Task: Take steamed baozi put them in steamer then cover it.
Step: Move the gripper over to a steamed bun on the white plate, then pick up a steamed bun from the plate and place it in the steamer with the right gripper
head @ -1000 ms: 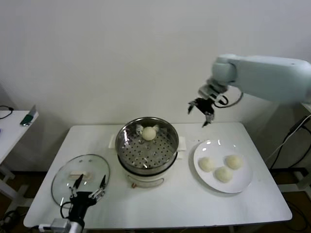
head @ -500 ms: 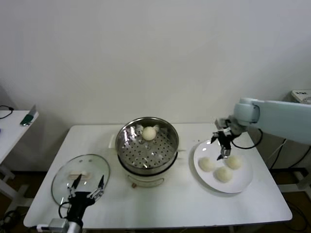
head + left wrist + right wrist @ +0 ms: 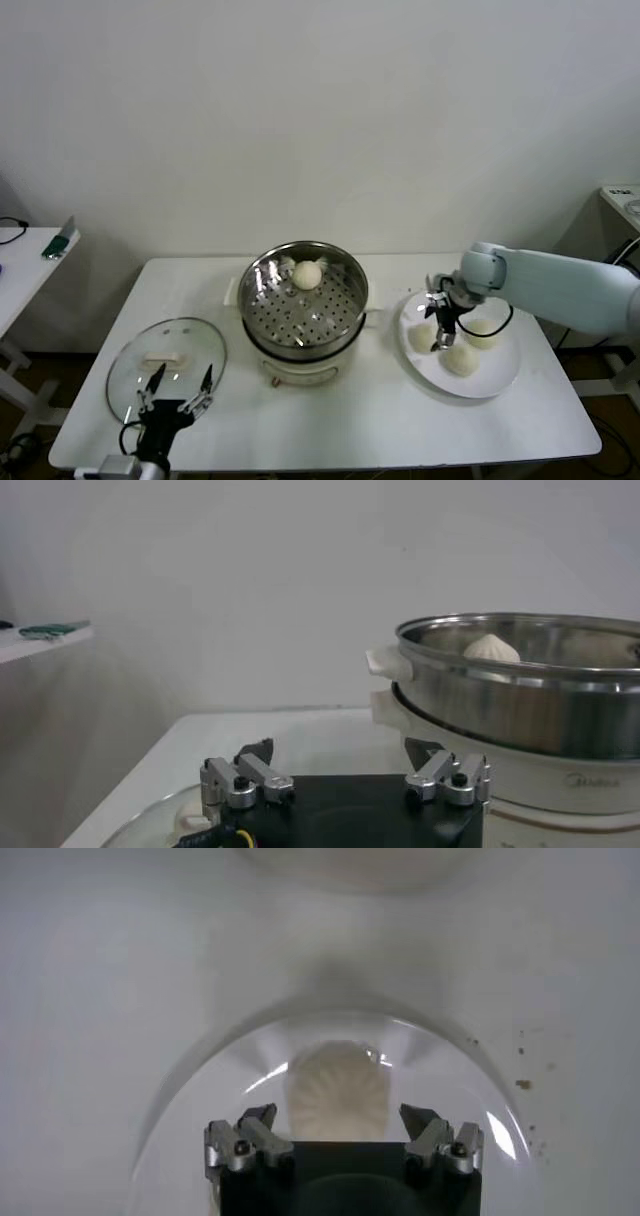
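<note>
The steamer (image 3: 303,312) stands mid-table with one baozi (image 3: 306,274) on its perforated tray; the left wrist view shows the pot (image 3: 520,695) and that bun (image 3: 493,648). Three baozi lie on a white plate (image 3: 492,378) to the right. My right gripper (image 3: 438,328) hangs open just over the leftmost bun (image 3: 420,336); in the right wrist view this bun (image 3: 337,1093) sits between the spread fingers of the gripper (image 3: 339,1123), untouched. The other two buns (image 3: 484,331) (image 3: 460,360) lie beside it. The cover (image 3: 167,362) rests flat at the front left, with my open left gripper (image 3: 178,392) parked at its near edge.
The steamer's cream base and side handle (image 3: 390,663) face the left gripper. A small side table (image 3: 25,262) with a green object stands at the far left. Bare tabletop lies in front of the steamer and the plate.
My right arm has dropped from high beside the steamer down onto the plate, ending over the leftmost bun. The left arm, cover and buns have not moved.
</note>
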`<state>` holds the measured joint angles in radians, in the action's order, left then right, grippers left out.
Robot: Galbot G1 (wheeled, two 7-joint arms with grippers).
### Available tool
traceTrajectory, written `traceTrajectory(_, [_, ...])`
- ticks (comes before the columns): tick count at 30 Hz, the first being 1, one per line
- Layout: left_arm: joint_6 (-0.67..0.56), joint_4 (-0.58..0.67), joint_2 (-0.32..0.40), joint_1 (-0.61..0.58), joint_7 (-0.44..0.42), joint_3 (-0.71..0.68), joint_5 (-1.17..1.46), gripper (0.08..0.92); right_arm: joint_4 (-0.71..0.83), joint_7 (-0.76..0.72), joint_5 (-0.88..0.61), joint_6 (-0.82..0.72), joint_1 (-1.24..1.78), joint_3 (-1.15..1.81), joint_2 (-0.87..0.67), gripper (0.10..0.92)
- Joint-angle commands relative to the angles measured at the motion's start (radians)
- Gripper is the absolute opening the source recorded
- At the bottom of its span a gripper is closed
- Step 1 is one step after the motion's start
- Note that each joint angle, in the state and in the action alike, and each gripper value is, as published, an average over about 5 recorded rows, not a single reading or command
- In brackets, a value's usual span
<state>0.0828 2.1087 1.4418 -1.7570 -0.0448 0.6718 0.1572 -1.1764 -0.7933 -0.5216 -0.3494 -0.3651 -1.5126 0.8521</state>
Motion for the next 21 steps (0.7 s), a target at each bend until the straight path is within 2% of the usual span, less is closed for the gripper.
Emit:
traceTrajectory(1, [0.001, 0.001, 0.000, 0.000, 0.000, 0.001, 0.000, 0.823, 0.063, 0.016, 0.043, -0.029, 0.097, 0.080, 0.020, 0.815])
traceTrajectory(10, [0.000, 0.004, -0.001, 0.000, 0.002, 0.003, 0.000, 0.823, 0.024, -0.008, 0.017, -0.016, 0.031, 0.075, 0.003, 0.631])
traceTrajectory(15, [0.001, 0.012, 0.000, -0.003, 0.001, 0.002, 0.000, 0.823, -0.040, -0.065, -0.050, 0.026, -0.208, -0.058, -0.024, 0.620])
traceTrajectory(21, [0.003, 0.018, -0.001, -0.001, 0.001, -0.007, -0.004, 0.823, -0.080, -0.180, -0.238, 0.085, -0.637, -0.290, 0.049, 0.626])
